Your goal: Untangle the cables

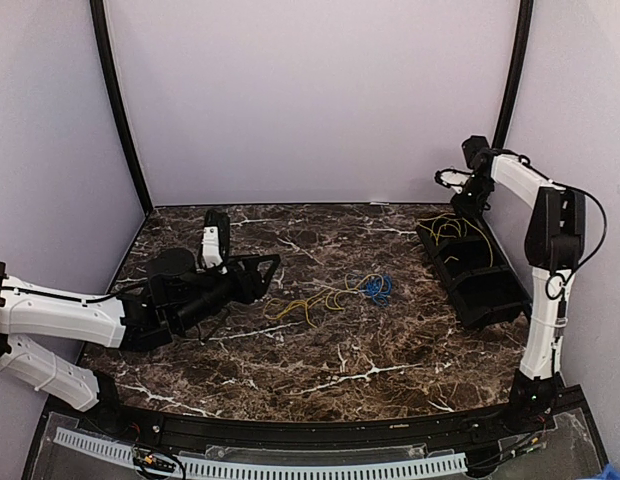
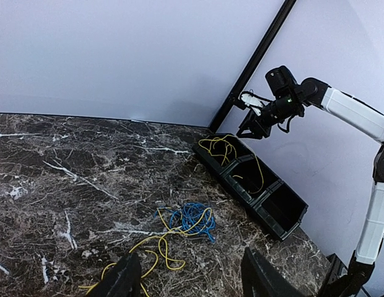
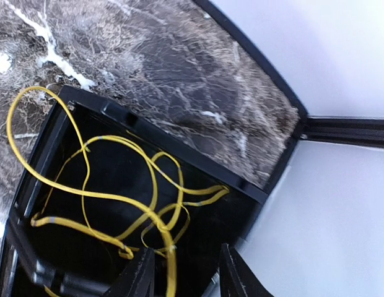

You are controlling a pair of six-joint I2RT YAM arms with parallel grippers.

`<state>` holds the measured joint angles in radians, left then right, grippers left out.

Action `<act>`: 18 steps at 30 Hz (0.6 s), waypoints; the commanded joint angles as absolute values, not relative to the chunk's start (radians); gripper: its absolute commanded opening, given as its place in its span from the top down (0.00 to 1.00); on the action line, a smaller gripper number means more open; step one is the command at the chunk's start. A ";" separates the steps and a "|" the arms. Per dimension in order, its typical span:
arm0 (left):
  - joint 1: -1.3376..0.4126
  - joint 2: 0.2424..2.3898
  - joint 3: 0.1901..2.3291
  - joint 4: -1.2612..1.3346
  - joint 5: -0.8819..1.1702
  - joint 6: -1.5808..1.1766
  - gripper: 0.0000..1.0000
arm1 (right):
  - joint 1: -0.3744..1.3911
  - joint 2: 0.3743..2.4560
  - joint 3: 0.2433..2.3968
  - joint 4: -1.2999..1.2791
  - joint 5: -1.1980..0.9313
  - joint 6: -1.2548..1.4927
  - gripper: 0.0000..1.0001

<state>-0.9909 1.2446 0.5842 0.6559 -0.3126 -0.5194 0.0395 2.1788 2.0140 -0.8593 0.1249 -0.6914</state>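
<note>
Mid-table: yellow cables [image 1: 305,300] knotted into blue cables [image 1: 375,288]. More yellow strand [image 3: 117,204] in bin [image 1: 485,295]. Light, floppy, snag-prone (loops drag neighbours); pinch one free end. Left gripper [image 2: 189,279] part open, empty. Right gripper [image 3: 186,275] above bin, jaws apart, strand between, unclamped.

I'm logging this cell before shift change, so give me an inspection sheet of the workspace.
Surface: dark marbled table, no spills seen.
Job's things: yellow and blue tangle mid-table; yellow cable in the far end of the bin.
Clutter: nothing seen.
Grippers: left end effector open, raised well over the table, left of the tangle; right end effector open above the bin's far end, the yellow cable passing between its fingers.
Cables: black arm wiring loops along the right arm.
Surroundings: pale walls, black posts in the corners.
</note>
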 commanded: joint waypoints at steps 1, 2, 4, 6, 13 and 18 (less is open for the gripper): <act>-0.982 1.251 0.568 0.713 -0.285 -0.529 0.42 | 0.038 2.106 1.975 -0.937 0.177 -0.660 0.61; -0.981 1.252 0.565 0.715 -0.284 -0.529 0.42 | 0.038 2.091 1.954 -0.944 0.185 -0.659 0.61; -0.980 1.248 0.559 0.718 -0.281 -0.528 0.42 | 0.036 2.051 1.908 -0.947 0.197 -0.654 0.61; -0.978 1.245 0.553 0.722 -0.279 -0.526 0.42 | 0.031 2.009 1.854 -0.944 0.201 -0.643 0.62; -0.972 1.243 0.531 0.740 -0.262 -0.538 0.42 | 0.009 1.906 1.671 -0.972 0.126 -0.590 0.69; -0.970 1.252 0.526 0.747 -0.249 -0.545 0.42 | -0.038 1.909 1.581 -0.888 0.118 -0.575 0.70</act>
<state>-0.9775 1.2510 0.5358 0.7082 -0.2687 -0.5354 -0.0044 1.9179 1.6245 -0.9447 0.1486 -0.6075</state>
